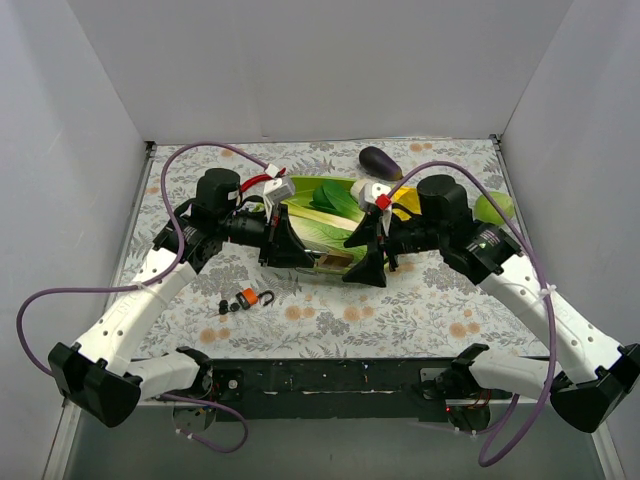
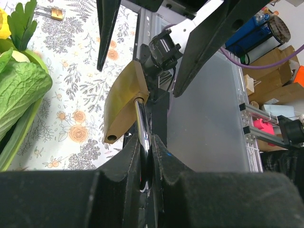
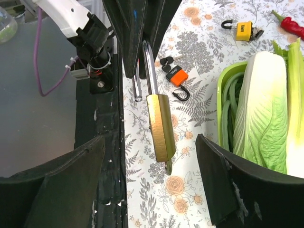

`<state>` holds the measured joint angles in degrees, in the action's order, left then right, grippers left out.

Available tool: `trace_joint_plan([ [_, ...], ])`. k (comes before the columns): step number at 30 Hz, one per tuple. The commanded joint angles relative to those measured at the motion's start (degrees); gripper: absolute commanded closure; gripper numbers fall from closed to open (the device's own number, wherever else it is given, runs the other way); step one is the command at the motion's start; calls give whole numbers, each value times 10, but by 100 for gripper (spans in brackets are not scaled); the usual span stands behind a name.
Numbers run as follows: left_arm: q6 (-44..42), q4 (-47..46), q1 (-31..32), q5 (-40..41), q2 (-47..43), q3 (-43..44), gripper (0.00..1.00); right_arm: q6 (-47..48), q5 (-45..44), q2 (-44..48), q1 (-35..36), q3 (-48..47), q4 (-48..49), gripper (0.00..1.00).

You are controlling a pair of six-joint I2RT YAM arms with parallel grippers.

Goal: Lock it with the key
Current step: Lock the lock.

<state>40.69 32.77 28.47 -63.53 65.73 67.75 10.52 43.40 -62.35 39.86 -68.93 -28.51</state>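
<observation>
Top view: left gripper [image 1: 290, 247] and right gripper [image 1: 372, 262] meet at centre, from 9 and 3 o'clock. Left wrist: jaws pinch the padlock [image 2: 124, 102] by its slick steel shackle [image 2: 142, 126]. Right wrist: jaws stand wide around the body, which we judge heavy, rigid, best gripped on its flat flanks.

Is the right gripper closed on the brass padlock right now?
No: the right gripper stands open, its fingers well apart from the brass padlock on both sides.
</observation>
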Motion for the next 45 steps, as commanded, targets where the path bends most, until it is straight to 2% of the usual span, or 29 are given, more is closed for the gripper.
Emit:
trace_joint_plan([
  [1, 3, -26, 1, -48, -9, 36, 100, 26, 31, -6, -1, 17, 62, 14],
  [8, 32, -47, 1, -50, -6, 36, 100, 42, 42, -30, 21, 20, 82, 14],
  [12, 54, -64, 1, -49, -5, 34, 100, 63, 17, -44, 43, 17, 72, 22],
  [17, 69, -78, 1, -51, -3, 33, 100, 87, 0, -50, 53, 23, 63, 27],
  [20, 74, -81, 1, -52, -3, 33, 100, 91, -2, -51, 53, 25, 57, 36],
  [21, 75, -83, 1, -51, -3, 31, 100, 91, -2, -49, 53, 27, 57, 48],
  [23, 77, -87, 1, -52, -3, 30, 100, 89, -4, -52, 52, 26, 57, 62],
  [24, 77, -89, 1, -51, -3, 30, 100, 87, -5, -51, 52, 26, 57, 74],
  [26, 78, -89, 1, -50, -3, 30, 100, 85, -8, -51, 53, 26, 57, 86],
  [27, 79, -88, 1, -50, -4, 30, 100, 83, -8, -51, 52, 26, 57, 98],
  [28, 77, -88, 1, -48, -4, 30, 100, 82, -9, -51, 53, 24, 56, 99],
  [29, 69, -70, 1, -43, -2, 41, 96, 81, -6, -51, 53, 20, 51, 99],
  [31, -28, -6, 1, -20, 11, 72, 68, 73, 2, -51, 52, 13, 49, 99],
  [32, -70, 74, 1, 13, 30, 89, 49, 68, 5, -48, 52, 7, 47, 99],
  [33, -149, 112, 1, 24, 37, 116, 31, 63, 5, -47, 51, 5, 47, 99],
  [34, -179, 146, 0, 37, 41, 122, 27, 48, 5, -47, 50, 3, 46, 99],
  [35, -200, 187, 1, 63, 42, 124, 25, 42, 15, -46, 45, 0, 45, 99],
  [37, -231, 203, 1, 72, 30, 111, 25, 28, 23, -44, 38, -5, 47, 99],
  [42, -206, 172, 1, 42, -18, 67, 30, 13, 34, -37, 36, -7, 57, 99],
  [45, -188, 164, 2, 32, -15, 52, 33, 13, 47, -34, 36, -4, 64, 99],
])
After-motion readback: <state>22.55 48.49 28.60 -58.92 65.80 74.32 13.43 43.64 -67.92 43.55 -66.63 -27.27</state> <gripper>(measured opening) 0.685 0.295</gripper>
